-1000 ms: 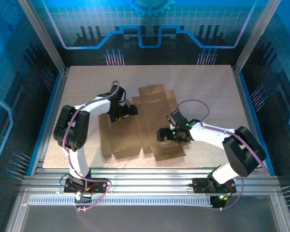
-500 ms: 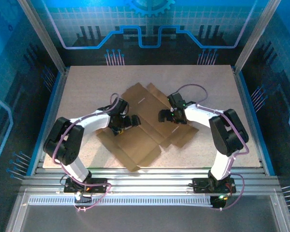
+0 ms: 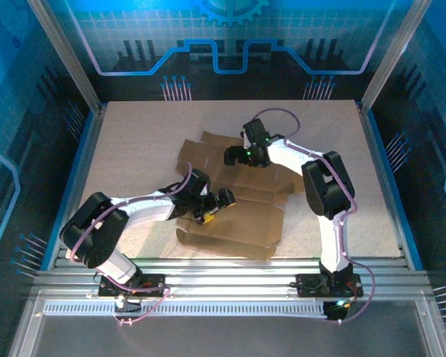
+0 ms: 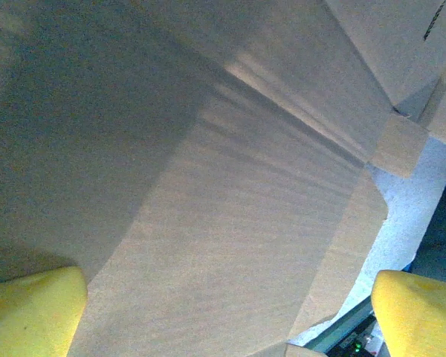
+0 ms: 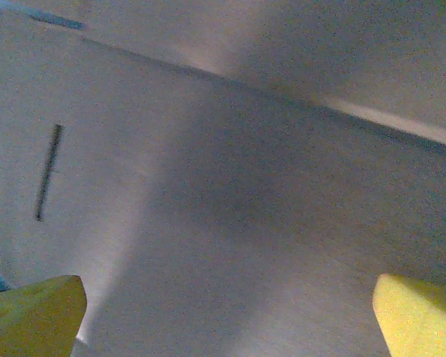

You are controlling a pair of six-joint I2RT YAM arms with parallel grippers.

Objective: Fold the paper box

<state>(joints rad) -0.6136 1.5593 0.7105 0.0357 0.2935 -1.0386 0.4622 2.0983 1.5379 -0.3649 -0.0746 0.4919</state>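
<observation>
**Flat sheet, both grippers spread**

The paper box (image 3: 241, 216) lies unfolded across the middle of the table (image 3: 126, 141). The left gripper (image 3: 224, 199) hangs over it toward the table's near edge and the right gripper (image 3: 232, 156) toward its far edge, both spread wide and holding nothing. To fold well, lift a flap along its crease while pinning the neighbouring panel, so the sheet cannot slide.

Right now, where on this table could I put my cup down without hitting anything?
Bare table along the far edge, the far-left corner, and the strip beyond the right arm. The middle is crowded: paper box under left pincer and right pincer.
</observation>
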